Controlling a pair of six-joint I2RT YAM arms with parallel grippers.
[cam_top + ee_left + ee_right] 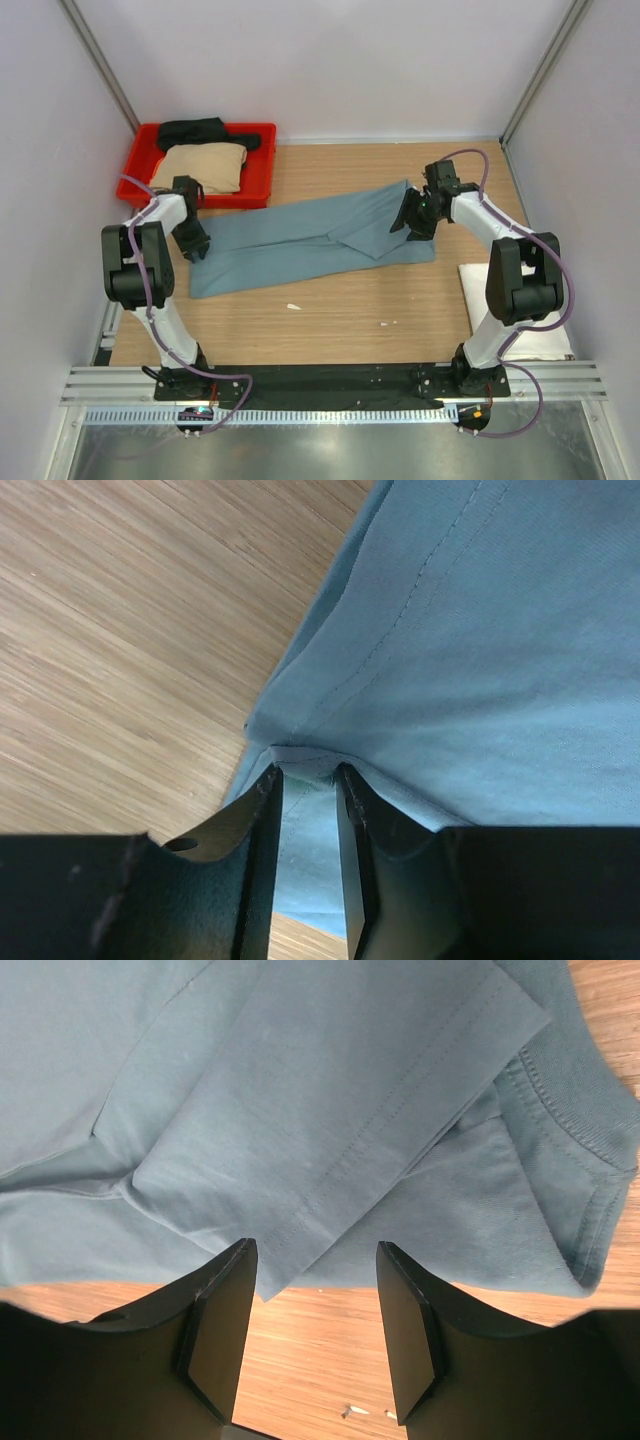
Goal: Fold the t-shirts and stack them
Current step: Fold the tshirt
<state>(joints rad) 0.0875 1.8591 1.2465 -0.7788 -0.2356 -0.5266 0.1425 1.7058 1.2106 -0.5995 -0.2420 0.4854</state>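
A dusty teal-blue t-shirt [310,240] lies folded into a long strip across the middle of the table. My left gripper [196,248] is down on its left end. In the left wrist view the left gripper [305,772] has its jaws narrowed but still apart, with a puckered edge of the teal cloth [470,660] between the tips. My right gripper [412,218] hovers at the shirt's right end. There the right gripper [312,1250] stands open over a sleeve corner [330,1130], with bare wood between the fingers. A tan t-shirt [200,165] and a black t-shirt [205,132] lie in the tray. A white t-shirt [478,285] lies at the right.
The red plastic tray [258,185] sits at the back left, close behind the left arm. The right arm partly covers the white shirt. Small white scraps [293,306] lie on the wood in front of the teal shirt. Walls close in both sides.
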